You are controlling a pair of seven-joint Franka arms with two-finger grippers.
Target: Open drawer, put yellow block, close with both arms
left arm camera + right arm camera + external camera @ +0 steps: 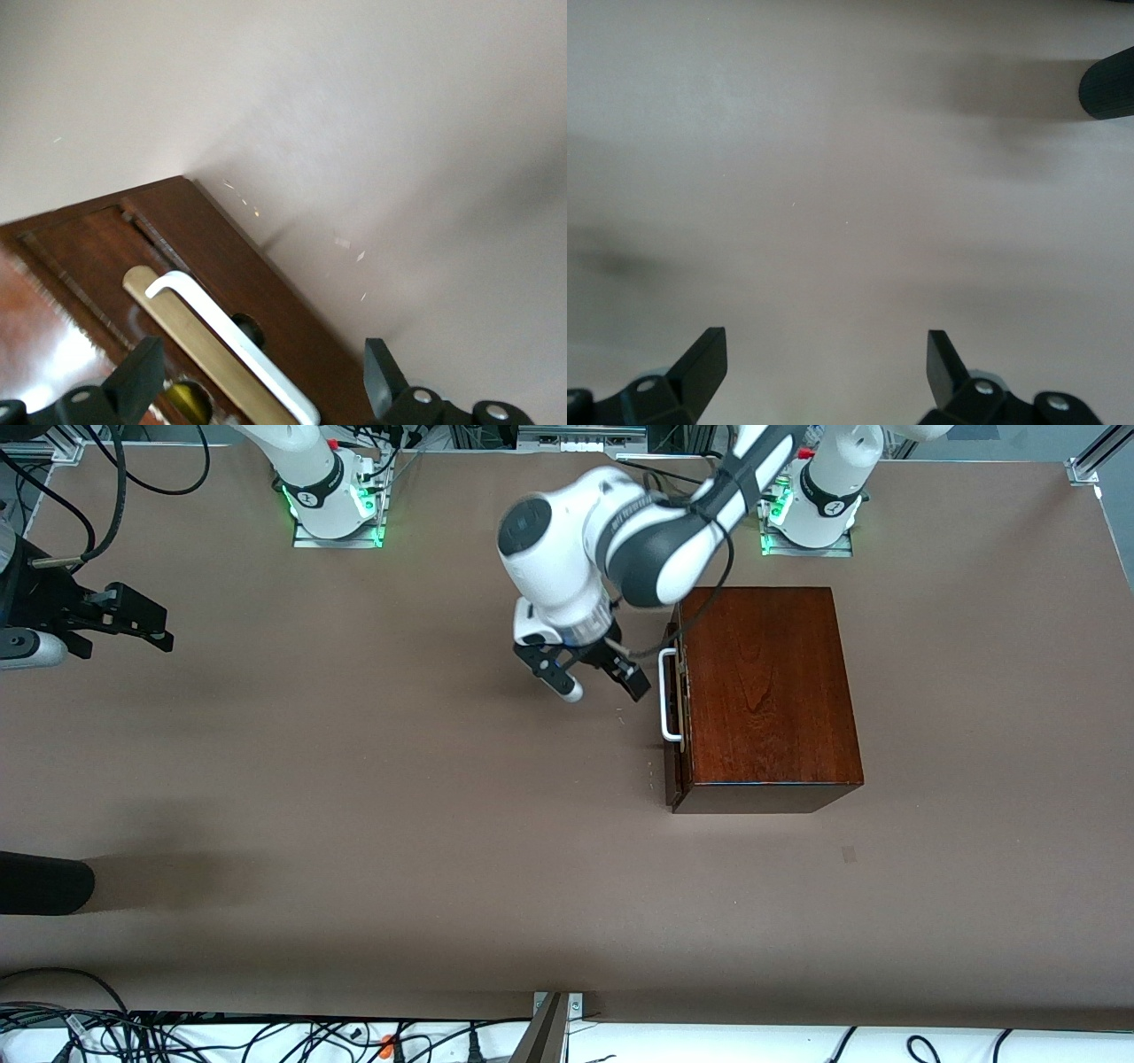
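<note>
The drawer [671, 717] sits closed in a dark glossy wooden box [766, 691], which stands on the brown table [354, 797] toward the left arm's end, a little way out from that arm's green-lit base. The box top is a rich reddish brown with visible grain and a soft sheen; the drawer front is the same dark tone and faces toward the right arm's end of the table. A white U-shaped handle [666, 695] runs along the front, standing out from it, and in the left wrist view the handle [235, 341] lies over a pale brass-coloured plate, with the front panel's edge set flush inside the box frame. The yellow block does not show on the table in the front view; in the left wrist view a small yellowish patch shows at the lower edge beside the handle, and I cannot tell what it is. The left gripper [592, 677] hangs over the table just in front of the drawer, near the handle without touching it, its two black fingers [142, 376] spread wide apart with nothing between them. The right gripper [133, 618] waits over the table at the right arm's end, well apart from the box; its fingers [700, 363] are spread fully and hold nothing, with only bare tabletop below them.
</note>
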